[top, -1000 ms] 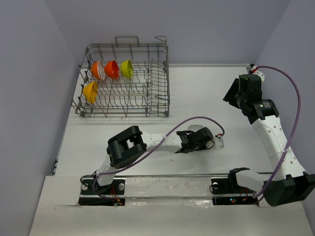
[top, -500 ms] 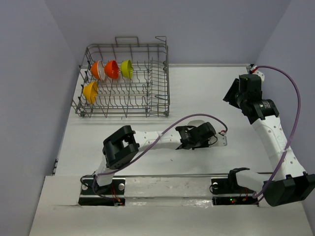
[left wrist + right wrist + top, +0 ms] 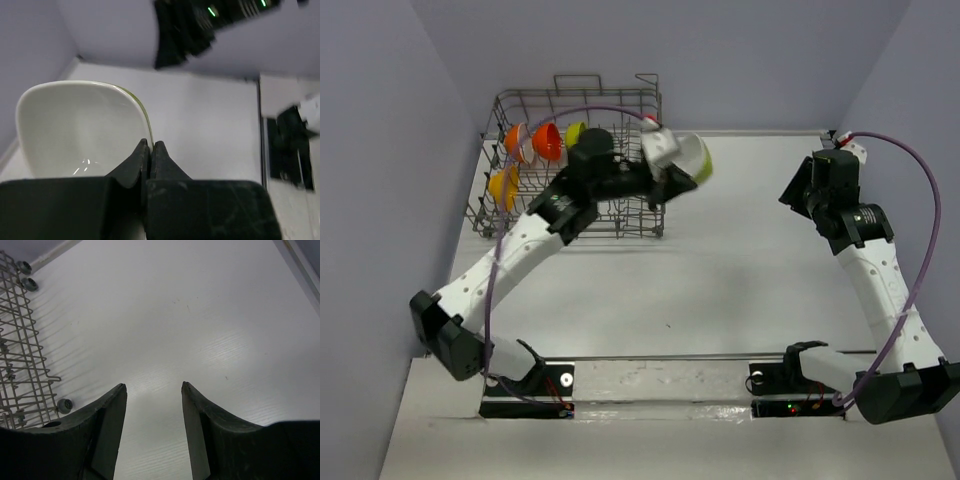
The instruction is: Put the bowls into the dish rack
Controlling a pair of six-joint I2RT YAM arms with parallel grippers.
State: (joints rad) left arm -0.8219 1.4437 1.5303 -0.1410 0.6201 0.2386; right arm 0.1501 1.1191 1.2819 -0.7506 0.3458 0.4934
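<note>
1. Hanging at the right-hand end of the dish rack (image 3: pixel 570 226) in the top external view, the left gripper (image 3: pixel 672 172) is clamped on the rim of the white-and-green bowl (image 3: pixel 690 157). The bowl sits just past its fingertips, tipped on edge and clear of the table (image 3: pixel 720 270). To the gripper's left, four more bowls stand on edge inside the rack: the orange-and-white bowl (image 3: pixel 516 141), the red-orange bowl (image 3: pixel 547 141), the lime green bowl (image 3: pixel 576 131), partly hidden by the arm, and, nearer the arm bases, the yellow-orange bowl (image 3: pixel 503 186). The right gripper (image 3: pixel 796 190) hangs well off to the right.

2. In the left wrist view, the left gripper (image 3: pixel 150 145) has its fingers (image 3: pixel 137 160) pressed together, with the rim of the white-and-green bowl (image 3: pixel 75 130) pinched between them. The bowl reaches ahead and to the left of the fingertips. It is glossy white inside, with small highlights and a thin lime green line along its right edge.

3. In the right wrist view, the right gripper (image 3: pixel 152 387) has its fingers (image 3: pixel 107 415) standing apart with nothing between them, over the bare table (image 3: pixel 200 315). A corner of the dish rack (image 3: pixel 22 347) shows left of the left finger.
</note>
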